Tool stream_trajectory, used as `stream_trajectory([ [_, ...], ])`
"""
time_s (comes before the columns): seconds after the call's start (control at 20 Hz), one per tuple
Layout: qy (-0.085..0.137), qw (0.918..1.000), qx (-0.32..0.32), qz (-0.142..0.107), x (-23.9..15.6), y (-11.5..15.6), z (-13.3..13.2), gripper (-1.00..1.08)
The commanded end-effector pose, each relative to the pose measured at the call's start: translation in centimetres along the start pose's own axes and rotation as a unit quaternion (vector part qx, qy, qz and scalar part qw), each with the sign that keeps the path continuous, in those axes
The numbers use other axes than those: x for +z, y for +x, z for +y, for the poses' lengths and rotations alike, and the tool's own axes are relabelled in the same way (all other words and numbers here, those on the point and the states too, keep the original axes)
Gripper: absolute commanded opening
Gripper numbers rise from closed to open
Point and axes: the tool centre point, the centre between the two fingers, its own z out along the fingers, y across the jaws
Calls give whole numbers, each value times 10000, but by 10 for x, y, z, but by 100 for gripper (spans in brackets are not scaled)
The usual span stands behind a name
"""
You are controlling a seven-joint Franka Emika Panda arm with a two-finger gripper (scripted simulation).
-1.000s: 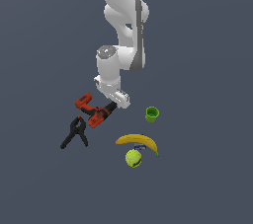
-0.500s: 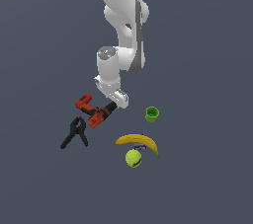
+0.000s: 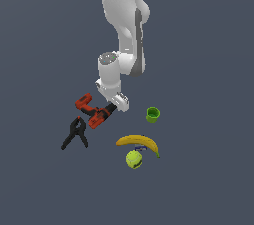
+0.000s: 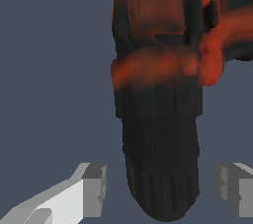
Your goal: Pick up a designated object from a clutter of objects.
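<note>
The exterior view looks down from high and somewhat far off, taking in much of the white arm (image 3: 124, 35) and all the objects spread on the dark ground: the drill (image 3: 93, 111) toward the exterior view's left, the spring clamp (image 3: 76, 133) nearer, the green cup (image 3: 153, 114) to the exterior view's right, the banana (image 3: 139, 142) and the tennis ball (image 3: 134, 159) nearest. The wrist view sits very close above the drill (image 4: 163, 94), facing along the gripper (image 4: 165, 191), so the drill fills most of the picture. Both views share only the drill and the gripper (image 3: 112, 107).
</note>
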Motion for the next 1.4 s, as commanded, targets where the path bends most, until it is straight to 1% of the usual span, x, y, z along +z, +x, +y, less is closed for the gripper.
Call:
stream_trajectory([
  [0.0,2,10000,3,4,5,0,0,68],
  [0.15,2,10000,3,4,7,0,0,68],
  [0.2,2,10000,3,4,7,0,0,-100],
  [0.9,6,10000,0,6,3,-1,-1,-100],
  [1.35,12,10000,5,0,-25,-9,-7,-100],
])
